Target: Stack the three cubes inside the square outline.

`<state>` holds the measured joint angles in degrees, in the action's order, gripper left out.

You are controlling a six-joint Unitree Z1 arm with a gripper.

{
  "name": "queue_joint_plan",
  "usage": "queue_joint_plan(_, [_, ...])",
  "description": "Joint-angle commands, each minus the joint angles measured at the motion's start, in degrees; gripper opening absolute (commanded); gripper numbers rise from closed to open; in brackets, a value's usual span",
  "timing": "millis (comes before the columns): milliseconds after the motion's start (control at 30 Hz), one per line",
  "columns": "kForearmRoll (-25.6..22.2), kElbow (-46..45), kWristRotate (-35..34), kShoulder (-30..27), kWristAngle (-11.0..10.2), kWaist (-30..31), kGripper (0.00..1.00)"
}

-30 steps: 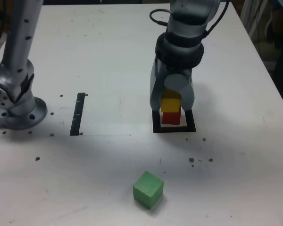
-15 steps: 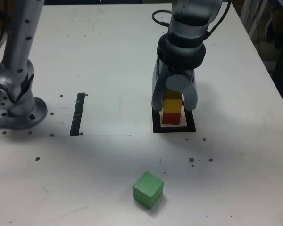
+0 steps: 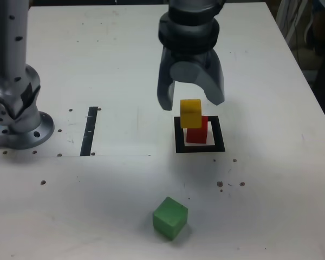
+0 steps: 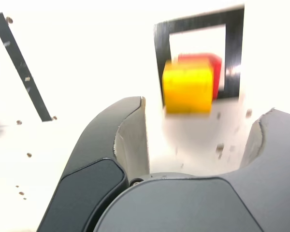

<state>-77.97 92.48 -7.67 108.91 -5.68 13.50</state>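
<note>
The end effector (image 3: 190, 102) has risen clear of the stack since a moment ago, when its jaws flanked the yellow cube low over the square outline (image 3: 200, 148); now it hangs above and slightly behind the outline with jaws spread wide and nothing between them, which the wrist view (image 4: 195, 145) confirms; the yellow cube (image 3: 190, 113) has been let go and sits on the red cube (image 3: 197, 130), which stands inside the outline on its white centre; the yellow one looks shifted toward the exterior view's left of the red one, overhanging that edge rather than squarely aligned, and the wrist view (image 4: 188, 89) shows the same offset over the red cube (image 4: 203, 67) within the outline (image 4: 160, 48); two of three are therefore placed, though the seat looks imperfect; the green cube (image 3: 170, 218) lies alone on the worktop (image 3: 124, 65), well in front of the outline, and is likely the next pick; the black strip (image 3: 89, 130) lies off to the exterior view's left of the outline.
</note>
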Motion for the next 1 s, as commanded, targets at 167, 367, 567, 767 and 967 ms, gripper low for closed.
queue_joint_plan(167, [-0.4, 2.9, -4.6, -0.1, 0.5, 12.4, 1.00])
queue_joint_plan(367, [-0.6, 5.0, -3.5, 1.1, 0.9, 23.1, 1.00])
queue_joint_plan(567, [-1.6, 4.5, 0.1, 3.5, 1.2, 29.7, 0.99])
queue_joint_plan(767, [-1.2, 3.8, 3.9, 8.0, 0.2, 32.3, 0.98])
queue_joint_plan(967, [2.1, 1.4, 4.5, 11.8, -0.6, 32.5, 0.97])
